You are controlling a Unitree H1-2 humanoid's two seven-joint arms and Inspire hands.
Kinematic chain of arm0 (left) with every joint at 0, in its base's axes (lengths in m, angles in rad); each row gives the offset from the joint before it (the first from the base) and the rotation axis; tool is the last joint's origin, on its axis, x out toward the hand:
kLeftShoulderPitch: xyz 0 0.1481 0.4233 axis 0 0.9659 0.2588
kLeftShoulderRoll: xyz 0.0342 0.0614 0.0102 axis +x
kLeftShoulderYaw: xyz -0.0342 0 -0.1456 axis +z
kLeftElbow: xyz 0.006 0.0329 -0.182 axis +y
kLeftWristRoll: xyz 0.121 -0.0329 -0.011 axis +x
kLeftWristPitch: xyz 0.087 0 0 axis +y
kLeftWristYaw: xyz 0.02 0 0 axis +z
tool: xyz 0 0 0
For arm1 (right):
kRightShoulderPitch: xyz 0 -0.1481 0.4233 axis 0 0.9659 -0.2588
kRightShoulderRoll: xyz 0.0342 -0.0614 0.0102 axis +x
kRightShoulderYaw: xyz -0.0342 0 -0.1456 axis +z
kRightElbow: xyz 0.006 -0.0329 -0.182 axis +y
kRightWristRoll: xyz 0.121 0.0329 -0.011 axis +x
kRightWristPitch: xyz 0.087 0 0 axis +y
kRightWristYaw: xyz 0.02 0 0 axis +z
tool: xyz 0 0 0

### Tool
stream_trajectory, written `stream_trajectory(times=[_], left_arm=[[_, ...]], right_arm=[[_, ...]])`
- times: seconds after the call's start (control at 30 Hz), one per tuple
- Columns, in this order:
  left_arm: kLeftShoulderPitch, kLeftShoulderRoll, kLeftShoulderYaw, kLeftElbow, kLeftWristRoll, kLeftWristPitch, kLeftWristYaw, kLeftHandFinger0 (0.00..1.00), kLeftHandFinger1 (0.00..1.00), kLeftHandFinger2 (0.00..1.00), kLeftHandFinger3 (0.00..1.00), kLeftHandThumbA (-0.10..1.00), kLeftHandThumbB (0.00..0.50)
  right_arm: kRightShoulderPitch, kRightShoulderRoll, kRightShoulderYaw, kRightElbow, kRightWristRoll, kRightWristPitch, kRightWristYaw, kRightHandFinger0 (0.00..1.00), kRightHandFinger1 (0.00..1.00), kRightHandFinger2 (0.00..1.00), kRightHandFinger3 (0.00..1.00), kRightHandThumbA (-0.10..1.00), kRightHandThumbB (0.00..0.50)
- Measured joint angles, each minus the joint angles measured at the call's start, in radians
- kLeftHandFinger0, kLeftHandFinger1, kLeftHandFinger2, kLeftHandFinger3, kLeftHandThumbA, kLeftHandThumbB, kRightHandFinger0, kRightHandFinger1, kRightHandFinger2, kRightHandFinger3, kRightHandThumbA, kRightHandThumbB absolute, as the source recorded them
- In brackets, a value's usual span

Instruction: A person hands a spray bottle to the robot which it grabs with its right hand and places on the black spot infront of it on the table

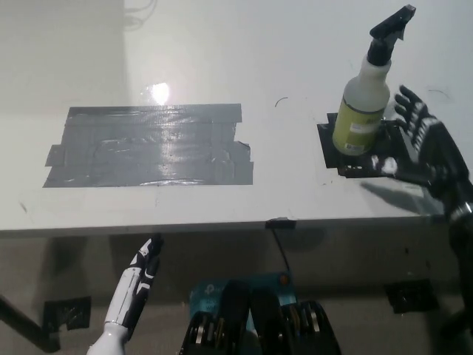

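A white spray bottle (pixel 363 103) with a yellow-green label and a black trigger head stands upright on a small black spot (pixel 332 148) at the right of the white table (pixel 222 44). Just to the right of the bottle is my black right hand (pixel 425 148), open with fingers spread and apart from it. My white left hand (pixel 139 285) rests below the table's front edge at the lower left, fingers straight.
A large patch of grey tape (pixel 148 146) covers the table's middle left. A bright light reflection (pixel 157 92) sits above it. The table's front edge (pixel 222 225) runs across the picture, with a small black clip (pixel 278 222) at its middle.
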Motion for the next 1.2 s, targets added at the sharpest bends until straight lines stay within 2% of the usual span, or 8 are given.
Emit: stream_trajectory(times=[0.03,0.07,0.17,0.27,0.4,0.57,0.6,1.2], left_arm=[[0.000,0.000,0.000,0.001,0.000,0.000,0.000,1.00,1.00,1.00,1.00,1.00,0.500],[0.000,-0.001,0.000,0.001,0.000,0.000,0.000,1.00,1.00,1.00,1.00,1.00,0.500],[0.000,-0.001,0.000,0.002,0.000,0.001,0.000,1.00,1.00,1.00,1.00,1.00,0.500],[0.001,-0.001,0.000,0.002,-0.001,0.002,0.000,1.00,1.00,1.00,1.00,1.00,0.500],[0.004,-0.001,-0.001,0.003,-0.001,0.002,0.000,1.00,1.00,1.00,1.00,1.00,0.500],[0.020,0.000,-0.001,0.002,-0.001,-0.012,0.000,1.00,1.00,1.00,1.00,1.00,0.500],[0.026,-0.001,-0.001,0.002,-0.001,-0.014,0.000,1.00,1.00,1.00,1.00,1.00,0.500],[0.102,-0.009,-0.020,0.002,-0.004,-0.040,-0.001,1.00,1.00,1.00,1.00,1.00,0.500]], right_arm=[[0.021,-0.001,-0.002,-0.023,0.002,0.003,0.001,1.00,1.00,1.00,1.00,1.00,0.459],[0.048,-0.002,-0.004,-0.050,0.005,0.006,0.001,1.00,1.00,1.00,1.00,1.00,0.498],[0.154,-0.002,-0.004,-0.163,0.018,0.014,0.003,1.00,1.00,1.00,1.00,1.00,0.500],[0.260,0.001,0.002,-0.269,0.024,0.016,0.005,1.00,1.00,1.00,1.00,1.00,0.447],[0.399,0.013,0.035,-0.407,0.022,0.014,0.007,1.00,1.00,1.00,1.00,1.00,0.496],[0.581,0.031,0.148,-0.548,0.013,-0.012,0.032,1.00,1.00,1.00,1.00,1.00,0.483],[0.605,0.033,0.166,-0.546,0.010,-0.017,0.037,1.00,1.00,1.00,1.00,1.00,0.497],[0.631,-0.008,0.198,-0.313,-0.089,-0.131,0.058,1.00,1.00,1.00,1.00,1.00,0.500]])
